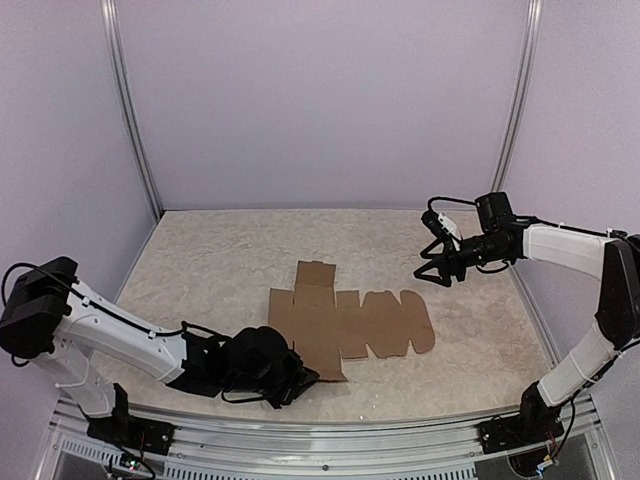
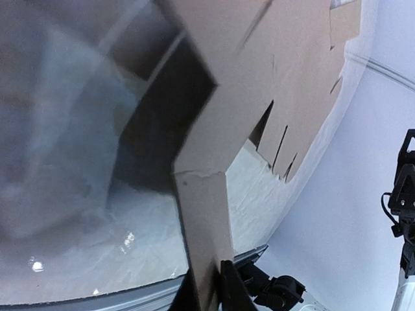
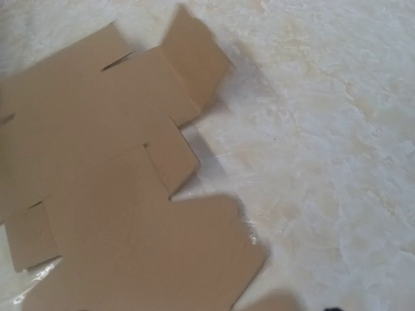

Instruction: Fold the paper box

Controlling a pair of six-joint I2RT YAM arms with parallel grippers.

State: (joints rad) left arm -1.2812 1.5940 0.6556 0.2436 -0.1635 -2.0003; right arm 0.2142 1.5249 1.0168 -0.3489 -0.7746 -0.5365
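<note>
On a mottled beige table between lilac walls lies the paper box.

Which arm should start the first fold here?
Left. The left tool sits at the near flap of the flat brown cardboard die-cut sheet; the right tool hangs apart from it.

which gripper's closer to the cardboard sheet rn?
Left. The left gripper is right at the near-left corner flap of the cardboard sheet; the right gripper hangs apart from it, off its far-right side.
</note>
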